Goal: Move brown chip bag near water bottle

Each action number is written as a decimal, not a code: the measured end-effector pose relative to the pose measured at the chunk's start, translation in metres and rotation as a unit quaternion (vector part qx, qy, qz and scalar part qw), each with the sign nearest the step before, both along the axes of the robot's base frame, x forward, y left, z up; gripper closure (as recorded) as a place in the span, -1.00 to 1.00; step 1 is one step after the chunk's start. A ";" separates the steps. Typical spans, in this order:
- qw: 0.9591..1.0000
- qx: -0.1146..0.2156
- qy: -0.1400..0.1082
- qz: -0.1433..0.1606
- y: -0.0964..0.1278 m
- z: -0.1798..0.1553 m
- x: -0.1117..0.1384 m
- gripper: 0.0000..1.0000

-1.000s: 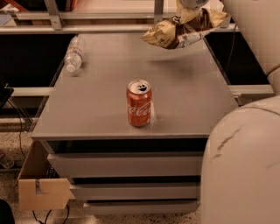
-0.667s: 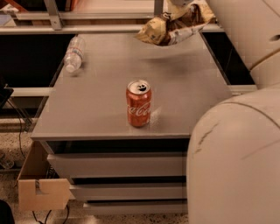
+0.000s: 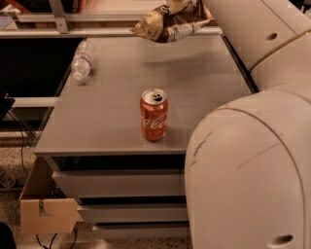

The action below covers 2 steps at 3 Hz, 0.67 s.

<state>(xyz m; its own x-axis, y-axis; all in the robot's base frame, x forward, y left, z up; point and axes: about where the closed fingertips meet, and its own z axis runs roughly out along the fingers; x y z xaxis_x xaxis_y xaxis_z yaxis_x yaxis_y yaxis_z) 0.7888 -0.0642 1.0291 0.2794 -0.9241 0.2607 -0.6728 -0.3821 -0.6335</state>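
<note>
The brown chip bag, crinkled with a dark middle and pale yellow ends, hangs in the air above the far middle of the grey table. My gripper is at the top edge of the camera view, shut on the bag's top middle and mostly out of view. The water bottle, clear with a white cap, lies on its side at the table's far left edge, well left of the bag. My white arm fills the right side.
A red soda can stands upright near the table's front middle. A metal rail runs behind the table. Drawers sit under the tabletop, and a cardboard box stands on the floor at lower left.
The gripper has carried the chip bag left across the far side of the table, toward the bottle. The arm has swung left, further into view. Can and bottle have not moved.
</note>
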 end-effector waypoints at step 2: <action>0.999 0.031 -0.002 -0.019 0.056 0.009 0.002 1.00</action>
<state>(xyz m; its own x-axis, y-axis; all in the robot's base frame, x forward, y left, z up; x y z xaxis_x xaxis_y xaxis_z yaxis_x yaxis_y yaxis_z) 0.7906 -0.0084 1.0384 0.2419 -0.9486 0.2039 -0.6835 -0.3157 -0.6581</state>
